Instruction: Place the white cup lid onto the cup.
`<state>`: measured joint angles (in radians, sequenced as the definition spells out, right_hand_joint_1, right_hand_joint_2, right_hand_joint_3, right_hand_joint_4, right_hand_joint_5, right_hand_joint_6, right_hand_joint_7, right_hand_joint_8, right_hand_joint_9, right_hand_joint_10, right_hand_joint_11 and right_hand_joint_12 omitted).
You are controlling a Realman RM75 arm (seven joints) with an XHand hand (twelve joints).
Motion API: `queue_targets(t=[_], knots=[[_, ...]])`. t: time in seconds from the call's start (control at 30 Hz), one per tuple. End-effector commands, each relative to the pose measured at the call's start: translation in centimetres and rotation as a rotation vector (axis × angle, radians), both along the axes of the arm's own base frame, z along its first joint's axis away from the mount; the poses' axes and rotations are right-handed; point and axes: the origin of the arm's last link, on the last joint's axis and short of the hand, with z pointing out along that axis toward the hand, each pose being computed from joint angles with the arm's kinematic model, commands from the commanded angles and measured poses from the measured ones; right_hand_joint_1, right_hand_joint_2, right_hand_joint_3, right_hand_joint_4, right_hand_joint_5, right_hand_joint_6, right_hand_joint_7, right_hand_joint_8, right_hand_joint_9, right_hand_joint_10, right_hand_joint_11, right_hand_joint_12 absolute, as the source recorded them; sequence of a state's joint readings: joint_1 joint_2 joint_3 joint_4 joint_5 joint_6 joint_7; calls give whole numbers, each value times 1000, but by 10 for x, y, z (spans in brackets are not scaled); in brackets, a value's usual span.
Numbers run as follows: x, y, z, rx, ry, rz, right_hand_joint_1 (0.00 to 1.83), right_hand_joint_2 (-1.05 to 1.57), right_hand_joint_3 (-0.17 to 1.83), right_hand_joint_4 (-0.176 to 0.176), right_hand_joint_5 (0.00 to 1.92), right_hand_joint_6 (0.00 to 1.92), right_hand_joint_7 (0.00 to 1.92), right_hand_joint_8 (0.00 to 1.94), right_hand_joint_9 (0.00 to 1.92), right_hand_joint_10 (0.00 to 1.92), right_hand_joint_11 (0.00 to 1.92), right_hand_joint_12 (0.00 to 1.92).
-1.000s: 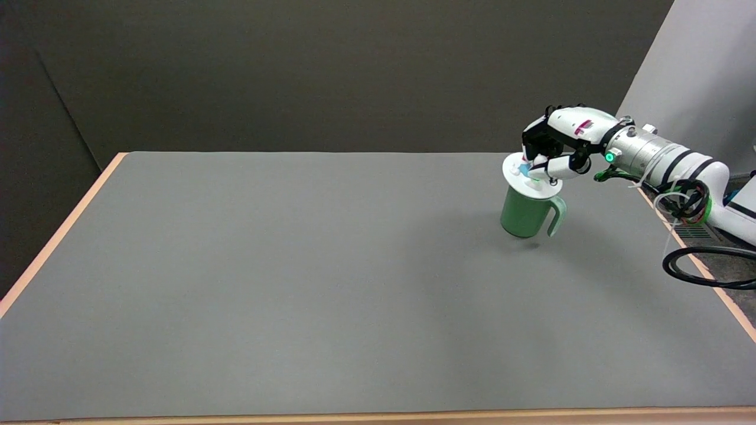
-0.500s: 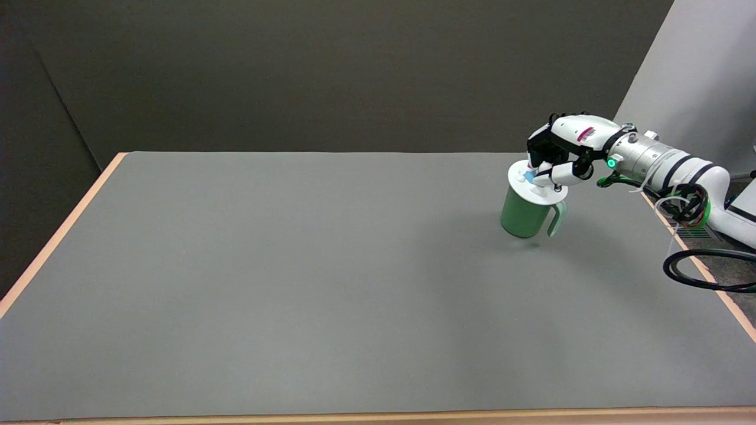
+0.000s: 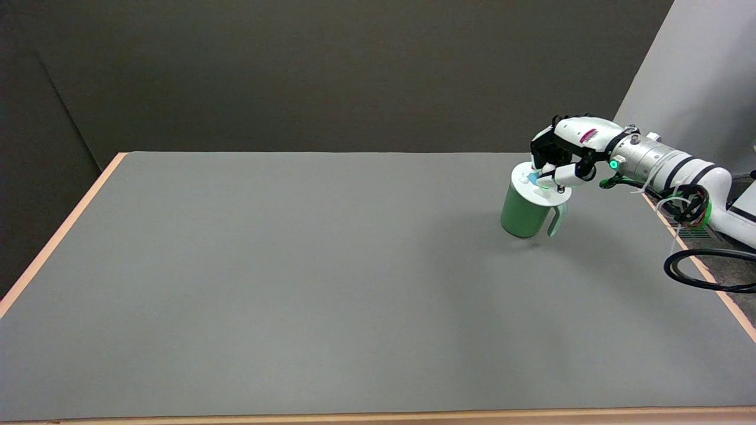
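Head view: right hand (image 3: 561,156) is over the green cup (image 3: 522,212) at the far right of the table (image 3: 295,265), fingers closed around the knob of the white cup lid (image 3: 534,186). So the hand is clamped on the lid, pinching it from above with the thumb on the near side.

Lid position: sitting on top of the cup, covering the mouth. It looks tilted, the left edge higher than the right, and the cup itself stands about upright. Can't tell from this angle whether the lid rim is fully seated all round or just resting on the lip. A bit of blue shows at the knob between the fingers; too small to say what it is.

Cup handle faces the near right, below the hand, apart from it.

Step in hand, my read: final seating and release. The lid is placed, the hand hasn't let go.

Next move calls for:
- level the lid and press it down gently so the rim sits flat
- ease off any sideways load, so the hand doesn't push or drag the cup
- spread the fingers slowly and lift straight up, so the knob doesn't snag and pull the lid off

Risk: the cup is near the table's right edge; a sideways tug on release could tip it.
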<state>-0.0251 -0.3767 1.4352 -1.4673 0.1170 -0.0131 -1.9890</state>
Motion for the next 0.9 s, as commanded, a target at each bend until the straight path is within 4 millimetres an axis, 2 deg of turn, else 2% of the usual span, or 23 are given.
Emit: queue_targets(t=[0.03,0.57,0.9], knots=[[-2,0,1,-1,-15,10,1199,1086,185,-25,752,1376,988,1005,978,674,659,1329],[0,-15,-14,48,-50,57,1191,1104,174,-26,734,1416,960,1031,953,683,623,1292],[-2,-19,-13,48,-17,43,1195,1101,174,-32,735,1407,972,1014,963,669,638,1298]])
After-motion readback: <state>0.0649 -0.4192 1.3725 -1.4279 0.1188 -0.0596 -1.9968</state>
